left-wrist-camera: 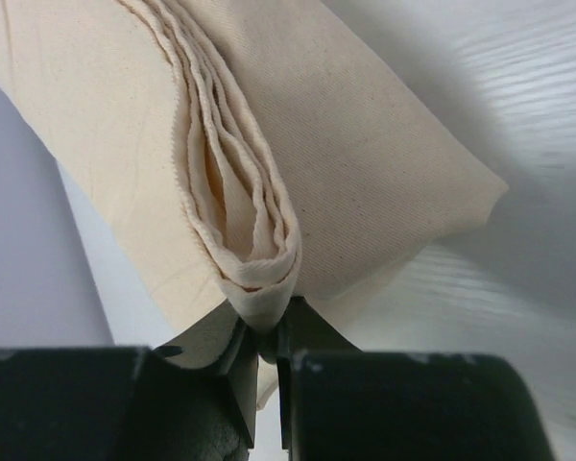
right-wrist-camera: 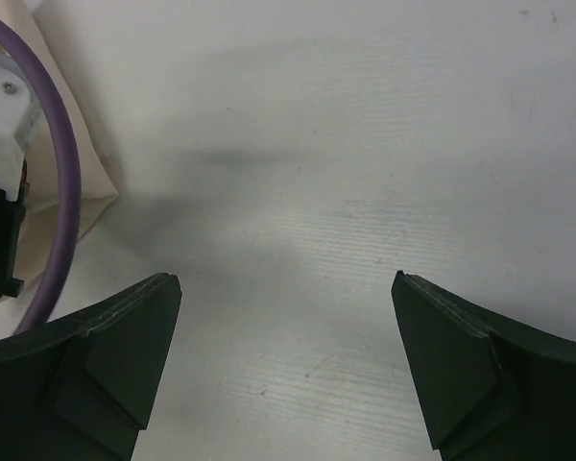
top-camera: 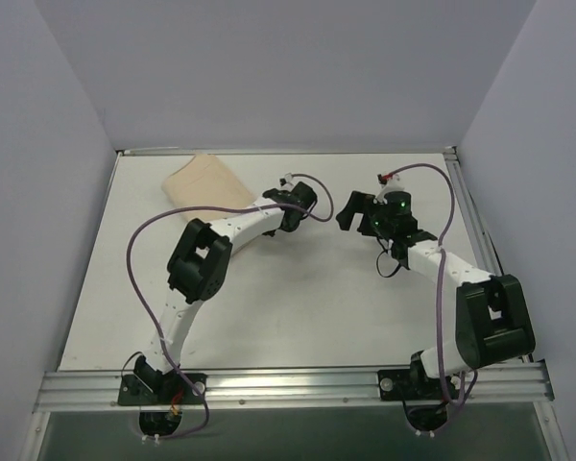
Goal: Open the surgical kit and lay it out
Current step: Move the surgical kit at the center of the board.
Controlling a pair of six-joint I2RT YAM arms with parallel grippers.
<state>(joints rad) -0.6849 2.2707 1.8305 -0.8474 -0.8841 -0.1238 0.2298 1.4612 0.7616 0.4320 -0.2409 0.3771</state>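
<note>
Left wrist view: our left end effector [left-wrist-camera: 266, 331] pinches the folded beige cloth bundle [left-wrist-camera: 365, 144] near the white surface's [top-camera: 317, 317] far-left corner; our right end effector [right-wrist-camera: 286, 279] gapes wide.

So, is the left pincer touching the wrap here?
Touching. The left wrist view shows the left pincer shut on a folded edge of the wrap, with the cloth layers pinched between its fingers.
</note>
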